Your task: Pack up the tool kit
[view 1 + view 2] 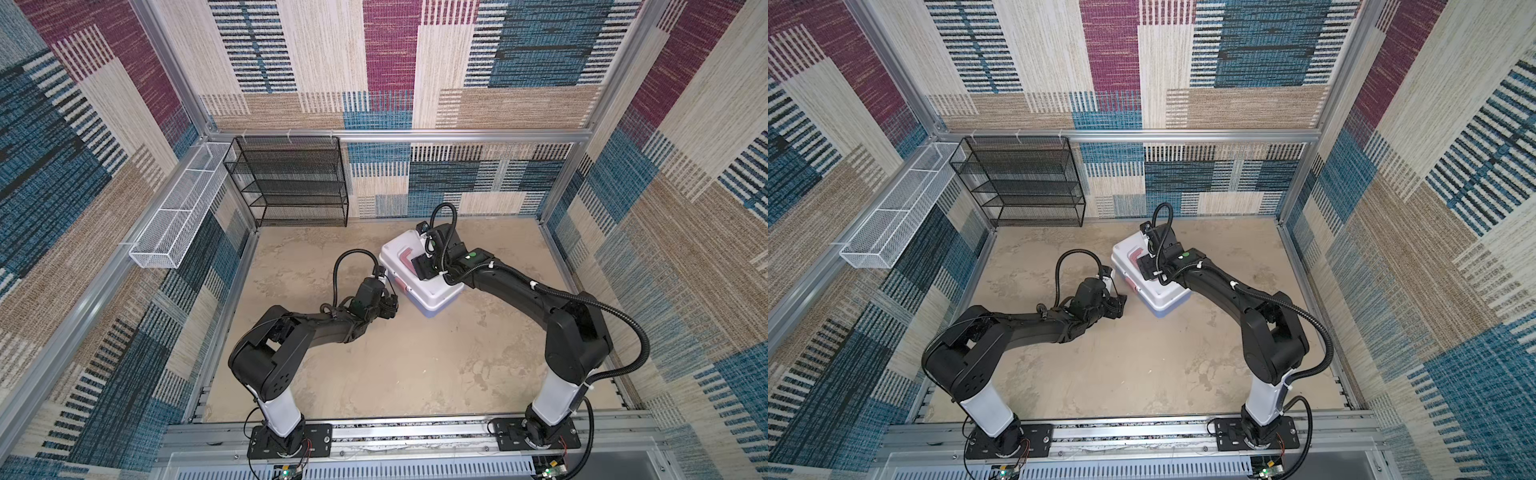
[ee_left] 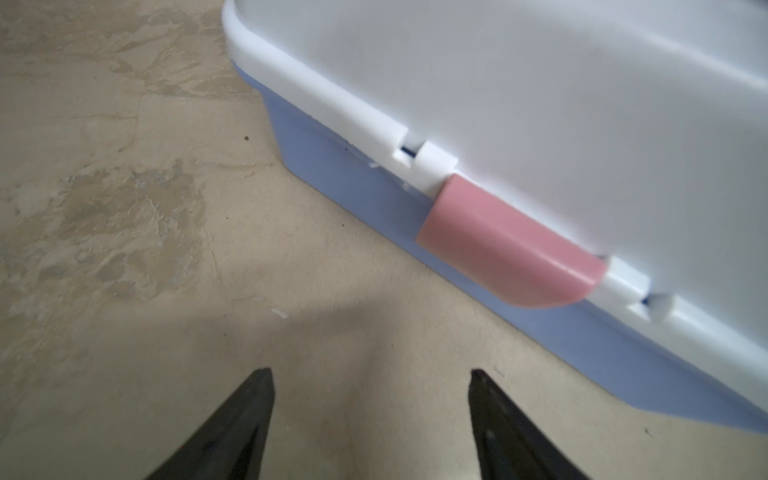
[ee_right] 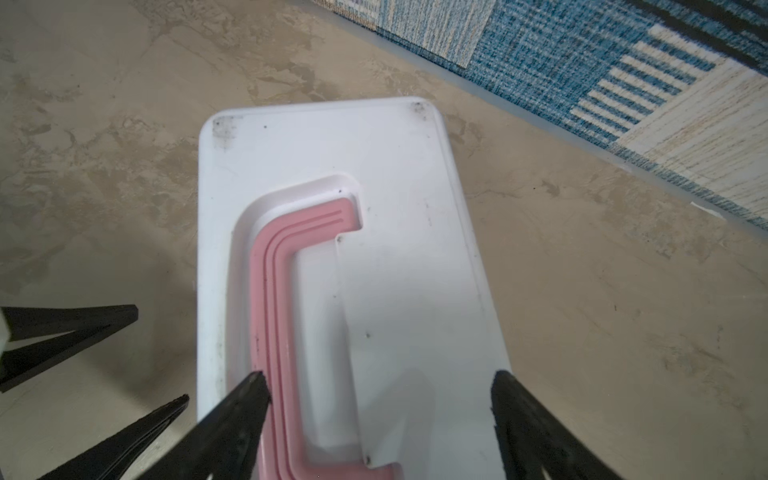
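1. Tool kit [image 1: 434, 293]: lid down, on the table [image 1: 415, 365], toward its far edge, right of centre.
2. Right claw [image 3: 379, 376]: released, spread over the lid; one tip beside the handle [image 3: 274, 291], which it could snag.
3. Left claw [image 2: 370, 370]: released, empty, near the latch [image 2: 511, 245]; a nudge may spring it.

Tool kit [image 1: 432, 291] — closed, on floor
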